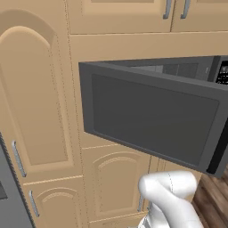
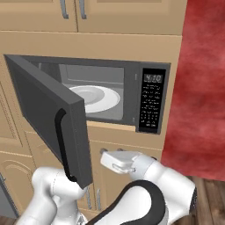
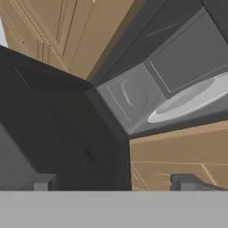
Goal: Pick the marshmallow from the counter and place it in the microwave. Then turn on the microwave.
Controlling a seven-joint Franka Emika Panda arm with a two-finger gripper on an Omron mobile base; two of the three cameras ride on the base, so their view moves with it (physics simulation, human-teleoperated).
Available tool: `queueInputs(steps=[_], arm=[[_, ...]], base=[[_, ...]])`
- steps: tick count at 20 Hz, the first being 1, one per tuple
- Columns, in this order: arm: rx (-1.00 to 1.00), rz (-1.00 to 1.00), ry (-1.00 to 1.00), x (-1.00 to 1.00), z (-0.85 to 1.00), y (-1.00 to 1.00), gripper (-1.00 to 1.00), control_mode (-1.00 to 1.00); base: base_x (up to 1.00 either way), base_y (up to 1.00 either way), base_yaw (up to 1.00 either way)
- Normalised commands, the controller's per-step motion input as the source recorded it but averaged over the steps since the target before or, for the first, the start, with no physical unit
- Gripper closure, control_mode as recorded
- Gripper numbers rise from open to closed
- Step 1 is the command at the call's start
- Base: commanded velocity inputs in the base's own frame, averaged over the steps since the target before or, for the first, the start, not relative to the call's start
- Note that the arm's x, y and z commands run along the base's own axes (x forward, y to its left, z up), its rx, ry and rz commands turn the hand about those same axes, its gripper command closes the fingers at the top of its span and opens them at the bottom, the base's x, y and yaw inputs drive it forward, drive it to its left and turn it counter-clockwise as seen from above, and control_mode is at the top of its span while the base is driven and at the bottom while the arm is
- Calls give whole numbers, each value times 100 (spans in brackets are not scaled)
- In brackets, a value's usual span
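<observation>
The microwave (image 2: 132, 94) is built into tan cabinets, and its dark door (image 1: 151, 120) stands swung wide open to the left. The black vertical handle (image 2: 61, 140) shows on the door's outer face. The black button panel (image 2: 151, 105) is at the right. Inside lies a white round plate (image 2: 94, 97), which the hand view sees from above (image 3: 191, 100). My gripper (image 3: 115, 185) is open, low in front of the microwave. The door's dark inner face lies ahead of the left fingertip (image 3: 42, 182). The marshmallow and the counter are out of view.
Tan cabinet doors (image 1: 35, 98) with silver handles surround the microwave above, below and to the left. A red wall (image 2: 202, 88) rises to the right, over a wooden floor (image 1: 216, 196). A grey appliance edge (image 1: 4, 200) is at the far left.
</observation>
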Motion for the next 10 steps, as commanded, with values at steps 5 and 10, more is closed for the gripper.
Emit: queueInputs(steps=[5, 10], arm=[[0, 7, -11, 38, -8, 5, -100, -100], [0, 6, -11, 28, -5, 12, -100, -100]], base=[[0, 0, 0], [0, 0, 0]])
